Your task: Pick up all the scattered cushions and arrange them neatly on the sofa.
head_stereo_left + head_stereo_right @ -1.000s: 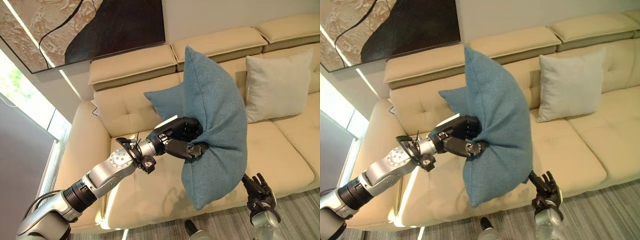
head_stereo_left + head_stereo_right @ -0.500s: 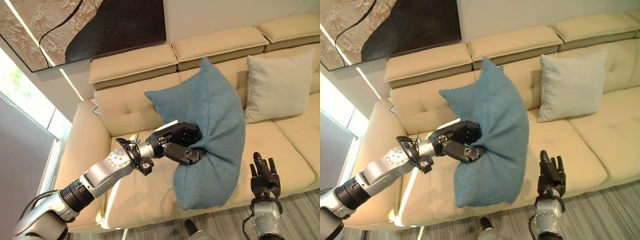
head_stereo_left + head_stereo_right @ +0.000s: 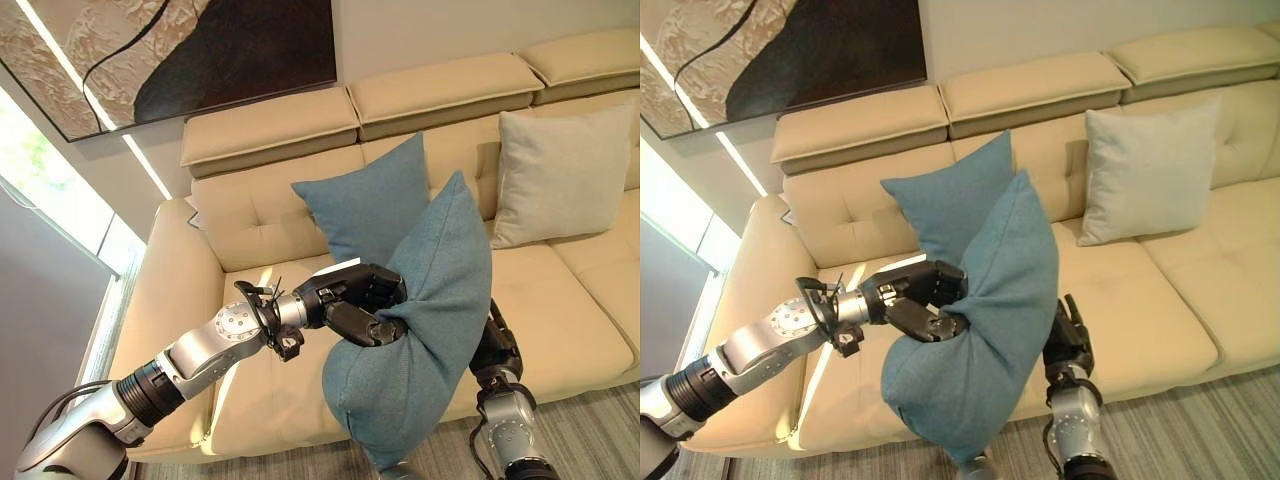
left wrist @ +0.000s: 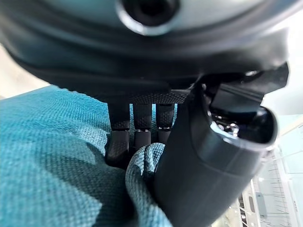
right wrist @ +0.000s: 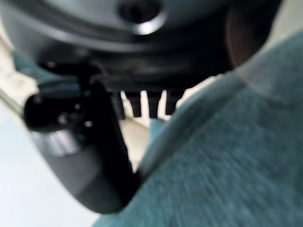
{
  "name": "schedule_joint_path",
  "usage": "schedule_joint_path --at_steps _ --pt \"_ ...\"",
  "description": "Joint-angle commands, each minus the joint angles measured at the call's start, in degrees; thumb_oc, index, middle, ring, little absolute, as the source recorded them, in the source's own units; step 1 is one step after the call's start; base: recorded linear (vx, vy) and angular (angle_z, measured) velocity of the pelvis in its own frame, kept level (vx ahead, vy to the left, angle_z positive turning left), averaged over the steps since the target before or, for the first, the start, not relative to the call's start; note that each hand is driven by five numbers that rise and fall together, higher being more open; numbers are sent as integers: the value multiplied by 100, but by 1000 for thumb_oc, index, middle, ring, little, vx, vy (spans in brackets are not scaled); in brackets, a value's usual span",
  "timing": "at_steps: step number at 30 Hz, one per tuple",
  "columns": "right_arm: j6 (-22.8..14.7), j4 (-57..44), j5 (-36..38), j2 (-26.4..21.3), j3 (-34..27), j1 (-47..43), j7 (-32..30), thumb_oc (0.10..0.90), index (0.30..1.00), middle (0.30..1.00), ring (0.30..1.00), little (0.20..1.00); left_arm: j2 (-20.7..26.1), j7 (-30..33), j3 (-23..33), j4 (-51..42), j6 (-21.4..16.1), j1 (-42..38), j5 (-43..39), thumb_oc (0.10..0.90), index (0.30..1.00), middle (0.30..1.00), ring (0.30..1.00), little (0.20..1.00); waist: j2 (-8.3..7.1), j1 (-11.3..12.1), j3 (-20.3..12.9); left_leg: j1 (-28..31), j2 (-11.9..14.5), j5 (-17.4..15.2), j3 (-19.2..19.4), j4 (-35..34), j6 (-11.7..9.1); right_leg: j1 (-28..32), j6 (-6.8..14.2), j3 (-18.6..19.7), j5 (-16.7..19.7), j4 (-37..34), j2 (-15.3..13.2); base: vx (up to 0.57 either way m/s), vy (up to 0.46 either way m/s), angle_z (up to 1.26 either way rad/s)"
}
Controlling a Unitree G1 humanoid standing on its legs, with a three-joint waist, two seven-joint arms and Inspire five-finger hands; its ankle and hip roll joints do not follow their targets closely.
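A large square cushion of teal-blue woven fabric (image 3: 420, 340) hangs in the air in front of the cream leather sofa (image 3: 270, 210), tilted with one corner up and its lower end below the seat edge. Its cloth is bunched and pinched at one side in the left robot hand (image 3: 362, 303), and the right robot hand (image 3: 494, 345) lies against its far lower side. A second teal-blue square cushion (image 3: 368, 205) leans upright against the sofa's backrest, just behind the held one. A pale grey square fabric cushion (image 3: 560, 172) stands against the backrest further right, well apart from both.
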Motion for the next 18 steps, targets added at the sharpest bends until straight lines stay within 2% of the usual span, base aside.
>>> schedule_joint_path --at_steps 1,11,18 --pt "-72 -155 -338 6 39 -93 227 800 900 900 900 900 -674 -43 588 -772 -1027 -1232 -379 400 300 300 300 300 -175 101 -713 168 -52 -597 -43 52 -139 103 334 -196 -1032 754 86 18 -10 4" --pt "-404 -81 -597 -188 -830 -54 -473 800 900 900 900 900 -687 86 745 -705 -1055 -1218 -322 400 300 300 300 300 -202 58 -727 144 -49 -630 -83 41 -122 131 355 -225 -1037 689 79 6 -4 4" --pt "-82 617 -695 -241 -813 218 -366 800 900 900 900 900 -820 101 720 -683 -1095 -1510 -273 400 300 300 300 300 -252 -12 -697 124 -40 -631 -50 40 -127 99 362 -203 -1017 696 83 -9 -7 -1"
